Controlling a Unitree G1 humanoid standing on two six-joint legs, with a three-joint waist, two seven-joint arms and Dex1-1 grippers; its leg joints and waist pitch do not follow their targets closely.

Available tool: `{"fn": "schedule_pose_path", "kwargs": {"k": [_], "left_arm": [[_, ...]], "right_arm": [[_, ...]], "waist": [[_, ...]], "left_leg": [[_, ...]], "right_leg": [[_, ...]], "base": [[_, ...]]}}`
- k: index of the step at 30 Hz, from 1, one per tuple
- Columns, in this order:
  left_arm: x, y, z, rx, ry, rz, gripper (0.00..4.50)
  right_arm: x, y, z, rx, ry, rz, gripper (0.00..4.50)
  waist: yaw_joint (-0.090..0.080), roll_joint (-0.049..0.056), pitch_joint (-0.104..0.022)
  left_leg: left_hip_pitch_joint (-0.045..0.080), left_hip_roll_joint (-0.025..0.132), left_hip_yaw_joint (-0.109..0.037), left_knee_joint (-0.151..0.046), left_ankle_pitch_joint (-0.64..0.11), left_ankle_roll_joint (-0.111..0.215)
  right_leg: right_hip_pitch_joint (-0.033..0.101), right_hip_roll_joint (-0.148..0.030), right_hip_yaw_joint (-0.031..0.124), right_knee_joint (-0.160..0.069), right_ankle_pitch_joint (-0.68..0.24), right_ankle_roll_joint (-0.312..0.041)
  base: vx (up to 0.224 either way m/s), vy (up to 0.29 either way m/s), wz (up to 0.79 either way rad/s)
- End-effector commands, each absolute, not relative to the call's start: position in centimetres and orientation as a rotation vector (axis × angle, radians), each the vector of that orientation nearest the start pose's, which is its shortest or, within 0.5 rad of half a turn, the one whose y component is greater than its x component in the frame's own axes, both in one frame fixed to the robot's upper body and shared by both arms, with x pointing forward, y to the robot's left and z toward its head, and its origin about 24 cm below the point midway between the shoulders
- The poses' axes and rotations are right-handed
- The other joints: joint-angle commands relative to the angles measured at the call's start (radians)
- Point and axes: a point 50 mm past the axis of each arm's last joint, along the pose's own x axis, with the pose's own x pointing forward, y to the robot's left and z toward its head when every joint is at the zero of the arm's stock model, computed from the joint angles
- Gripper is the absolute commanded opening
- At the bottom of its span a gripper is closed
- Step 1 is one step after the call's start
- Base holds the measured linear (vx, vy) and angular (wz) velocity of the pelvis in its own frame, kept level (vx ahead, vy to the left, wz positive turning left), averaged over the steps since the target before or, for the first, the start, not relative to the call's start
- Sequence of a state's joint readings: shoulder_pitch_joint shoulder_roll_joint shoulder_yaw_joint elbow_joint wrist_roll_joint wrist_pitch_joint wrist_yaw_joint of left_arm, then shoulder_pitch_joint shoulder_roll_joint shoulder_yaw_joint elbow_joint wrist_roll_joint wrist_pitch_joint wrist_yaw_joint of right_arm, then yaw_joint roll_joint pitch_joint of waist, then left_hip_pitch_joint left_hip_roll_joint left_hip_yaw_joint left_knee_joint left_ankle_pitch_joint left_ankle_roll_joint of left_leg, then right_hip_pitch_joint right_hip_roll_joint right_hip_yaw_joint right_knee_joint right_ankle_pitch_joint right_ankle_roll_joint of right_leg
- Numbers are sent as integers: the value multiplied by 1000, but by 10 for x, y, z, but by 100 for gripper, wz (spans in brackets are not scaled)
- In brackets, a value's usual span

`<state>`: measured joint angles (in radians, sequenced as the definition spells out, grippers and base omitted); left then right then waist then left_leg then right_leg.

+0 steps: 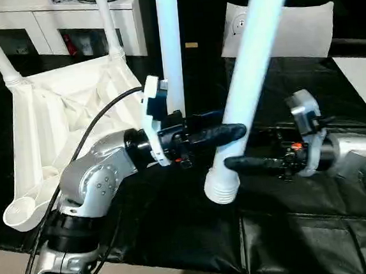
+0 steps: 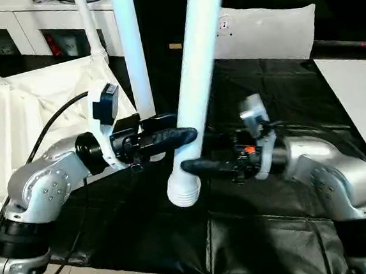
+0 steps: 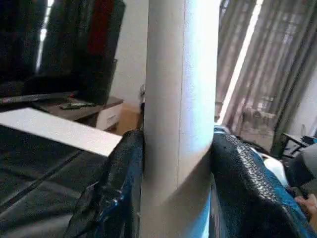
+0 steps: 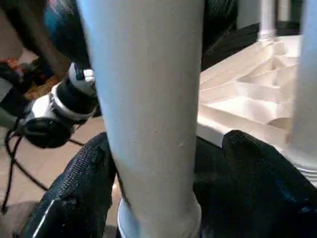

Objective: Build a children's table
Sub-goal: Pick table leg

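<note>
While you read the left eye view, note the left gripper (image 1: 224,133) pinching the leaning tube leg (image 1: 249,86), ribbed end (image 1: 221,189) low above the black mat (image 1: 179,240); the right gripper (image 1: 237,164) straddles it lower down. Far left lies the upturned tabletop (image 1: 59,116), three legs already socketed. In the left wrist view, both fingers (image 3: 124,183) press the tube. In the right wrist view, the fingers (image 4: 79,193) stand spread beside it, gaps showing. Close the right gripper before steering the ribbed end toward an empty corner socket (image 1: 20,212).
</note>
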<state>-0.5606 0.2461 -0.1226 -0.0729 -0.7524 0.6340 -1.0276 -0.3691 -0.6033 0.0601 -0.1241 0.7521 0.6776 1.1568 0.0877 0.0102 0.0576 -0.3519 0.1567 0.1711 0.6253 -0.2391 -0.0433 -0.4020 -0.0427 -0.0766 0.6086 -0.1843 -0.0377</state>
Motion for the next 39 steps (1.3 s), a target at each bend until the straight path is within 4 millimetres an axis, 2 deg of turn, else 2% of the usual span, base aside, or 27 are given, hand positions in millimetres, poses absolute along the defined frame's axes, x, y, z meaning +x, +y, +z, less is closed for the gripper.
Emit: {"fn": "schedule_pose_path", "kwargs": {"k": [1, 4, 7, 8, 9, 11, 21, 25, 28, 29, 33, 39], "left_arm": [[276, 68, 178, -342, -62, -1608, 183], [276, 66, 177, -334, -64, -1617, 183], [277, 66, 177, -321, -64, -1619, 183], [277, 66, 177, -315, -63, -1621, 183], [278, 66, 177, -312, -64, -1621, 183], [278, 66, 177, -306, -68, -1620, 183], [281, 63, 178, -290, -92, -1611, 183], [282, 62, 178, -284, -96, -1614, 183], [283, 62, 178, -280, -100, -1610, 183], [283, 62, 178, -280, -100, -1610, 183], [283, 61, 178, -278, -104, -1608, 183], [283, 62, 177, -273, -103, -1612, 183]], "right_arm": [[264, -158, 143, 183, 235, 1448, 351], [263, -158, 142, 204, 248, 1479, 351], [261, -157, 142, 212, 265, 1503, 313], [261, -157, 141, 214, 270, 1509, 313], [261, -157, 141, 216, 274, 1513, 290], [260, -157, 140, 220, 282, 1520, 290], [260, -155, 139, 240, 299, 1545, 208], [260, -154, 138, 233, 305, 1554, 198], [260, -153, 138, 231, 308, 1554, 198], [260, -153, 138, 231, 308, 1554, 254], [260, -149, 139, 245, 306, 1559, 303], [258, -148, 139, 256, 317, 1577, 316]], "waist": [[1, -19, -68], [1, -21, -69], [3, -22, -69], [3, -21, -69], [2, -21, -69], [2, -22, -69], [4, -25, -71], [3, -26, -71], [3, -28, -71], [4, -27, -71], [3, -27, -71], [3, -28, -71]], "left_leg": [[-7, 63, -24, -63, 27, 97], [-7, 63, -24, -62, 36, 103], [-8, 62, -23, -61, 33, 104], [-7, 63, -23, -62, 33, 104], [-7, 62, -23, -61, 33, 104], [-7, 62, -23, -61, 32, 103], [-9, 61, -22, -60, 46, 105], [-7, 62, -22, -60, 45, 107], [-9, 62, -22, -60, 46, 107], [-8, 62, -22, -60, 45, 107], [-8, 63, -23, -60, 51, 108], [-8, 62, -22, -60, 48, 104]], "right_leg": [[64, -99, 60, -83, -313, -114], [64, -98, 60, -81, -298, -117], [65, -99, 60, -83, -312, -114], [64, -99, 60, -83, -314, -113], [64, -98, 60, -84, -317, -109], [64, -98, 60, -84, -320, -107], [65, -98, 59, -81, -311, -104], [63, -98, 59, -82, -308, -110], [65, -99, 59, -82, -309, -105], [65, -99, 59, -82, -311, -105], [64, -99, 59, -80, -304, -107], [65, -99, 59, -80, -307, -106]], "base": [[0, 0, 0], [0, 0, 0], [0, 0, 0], [0, 0, 0], [0, 0, 0], [0, 0, 0], [0, 0, 0], [0, 0, 0], [0, 0, 0], [0, 0, 0], [0, 0, 0], [0, 0, 0]]}}
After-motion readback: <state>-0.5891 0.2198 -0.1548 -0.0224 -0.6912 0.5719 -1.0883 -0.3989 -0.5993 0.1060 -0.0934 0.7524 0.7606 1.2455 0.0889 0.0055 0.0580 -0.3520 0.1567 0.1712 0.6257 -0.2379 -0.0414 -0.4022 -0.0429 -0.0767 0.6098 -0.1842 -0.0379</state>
